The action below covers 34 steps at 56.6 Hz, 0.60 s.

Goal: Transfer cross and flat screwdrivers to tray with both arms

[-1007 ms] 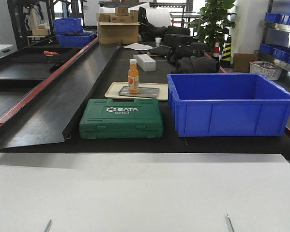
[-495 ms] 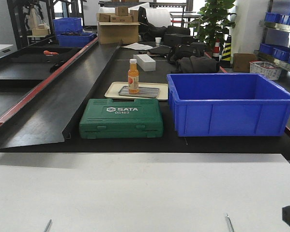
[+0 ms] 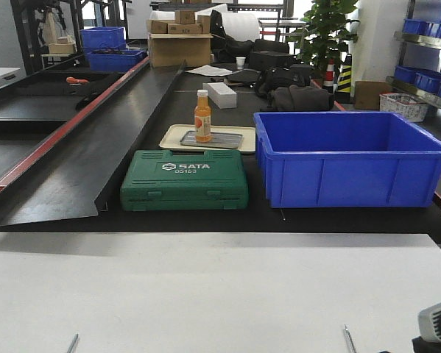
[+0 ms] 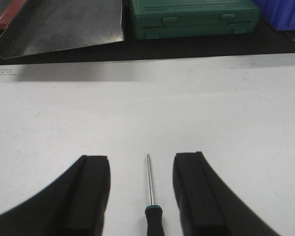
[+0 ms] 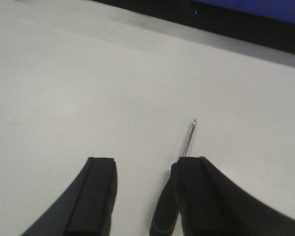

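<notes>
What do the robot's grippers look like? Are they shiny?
Not shiny. The left gripper and right gripper each have two chunky, matt black fingers, flat on the inside and curved on the outside. No cables or markings show.

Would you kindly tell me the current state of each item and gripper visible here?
Left gripper: open.
Right gripper: open.
Black-and-green steel screwdriver at left gripper: lying flat, ungrasped.
Matching screwdriver at right gripper: lying flat, ungrasped.
Green plastic tool case: closed.
Orange plastic bottle: upright, capped.
Wide grey metal tray: holds no screwdriver.
</notes>
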{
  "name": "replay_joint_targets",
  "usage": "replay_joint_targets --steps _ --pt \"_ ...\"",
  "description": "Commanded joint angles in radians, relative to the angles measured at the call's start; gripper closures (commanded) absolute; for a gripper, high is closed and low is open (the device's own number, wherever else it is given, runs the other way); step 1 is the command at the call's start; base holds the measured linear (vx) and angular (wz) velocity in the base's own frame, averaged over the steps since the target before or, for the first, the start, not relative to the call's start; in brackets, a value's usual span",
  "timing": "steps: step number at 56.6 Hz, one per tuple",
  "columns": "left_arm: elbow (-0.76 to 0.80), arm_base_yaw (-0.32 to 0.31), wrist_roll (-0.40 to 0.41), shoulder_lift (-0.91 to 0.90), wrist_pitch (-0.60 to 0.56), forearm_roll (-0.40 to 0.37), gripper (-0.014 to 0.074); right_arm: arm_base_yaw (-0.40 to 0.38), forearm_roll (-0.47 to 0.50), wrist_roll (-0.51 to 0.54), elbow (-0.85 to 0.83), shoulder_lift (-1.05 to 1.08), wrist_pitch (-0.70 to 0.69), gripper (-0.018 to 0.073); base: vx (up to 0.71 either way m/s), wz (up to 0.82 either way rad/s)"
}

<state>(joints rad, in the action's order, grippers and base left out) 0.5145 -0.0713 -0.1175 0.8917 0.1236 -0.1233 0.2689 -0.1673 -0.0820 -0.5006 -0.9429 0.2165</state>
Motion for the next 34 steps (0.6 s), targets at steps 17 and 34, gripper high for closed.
replay_joint_targets --steps 17,34 --pt "0.069 0.0 0.018 0.114 0.073 -0.011 0.0104 -0.041 0.072 -0.161 -0.208 -0.174 0.273 0.0048 0.0 0.0" --pt "0.234 0.0 0.065 0.345 0.232 -0.011 0.0104 -0.237 0.088 -0.065 -0.518 -0.489 0.505 0.0048 0.0 0.0"
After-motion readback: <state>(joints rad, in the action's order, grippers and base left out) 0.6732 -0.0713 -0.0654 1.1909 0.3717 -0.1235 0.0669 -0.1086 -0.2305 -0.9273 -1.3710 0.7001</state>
